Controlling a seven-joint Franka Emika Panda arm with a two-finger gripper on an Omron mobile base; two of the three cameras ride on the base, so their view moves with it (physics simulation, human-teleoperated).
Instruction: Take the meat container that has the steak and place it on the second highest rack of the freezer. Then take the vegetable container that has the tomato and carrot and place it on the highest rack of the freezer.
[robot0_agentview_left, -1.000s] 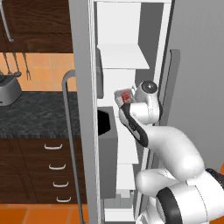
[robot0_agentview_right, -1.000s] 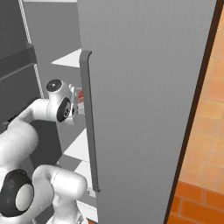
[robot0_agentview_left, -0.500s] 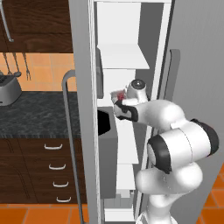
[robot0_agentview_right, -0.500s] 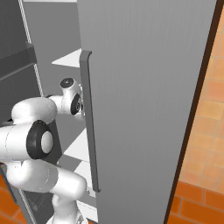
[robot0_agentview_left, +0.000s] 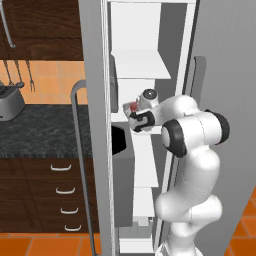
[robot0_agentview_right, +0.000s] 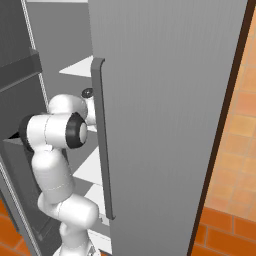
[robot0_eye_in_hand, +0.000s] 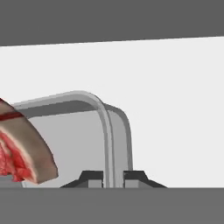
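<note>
Steak (robot0_eye_in_hand: 19, 151), red with a pale rind, is seen at the left of the hand view, lying in a grey meat container (robot0_eye_in_hand: 78, 140). The near rim of that container is clamped between the two dark fingertips (robot0_eye_in_hand: 92, 178) of the gripper (robot0_eye_in_hand: 113, 179), which are closed tight against it on either side. Beyond the container, a flat white surface is spread, the second highest rack (robot0_eye_in_hand: 175, 109), with the container set over it; whether the two touch cannot be told.

From the left base view, the gripper (robot0_agentview_left: 134, 114) is seen reached into the narrow white interior of the freezer (robot0_agentview_left: 150, 30), with the container and its red contents (robot0_agentview_left: 131, 106) held at the level of the second rack (robot0_agentview_left: 127, 119). The highest rack (robot0_agentview_left: 142, 65) is seen above it. Farther left, a dark counter (robot0_agentview_left: 45, 135) and drawers (robot0_agentview_left: 55, 195) are seen.
</note>
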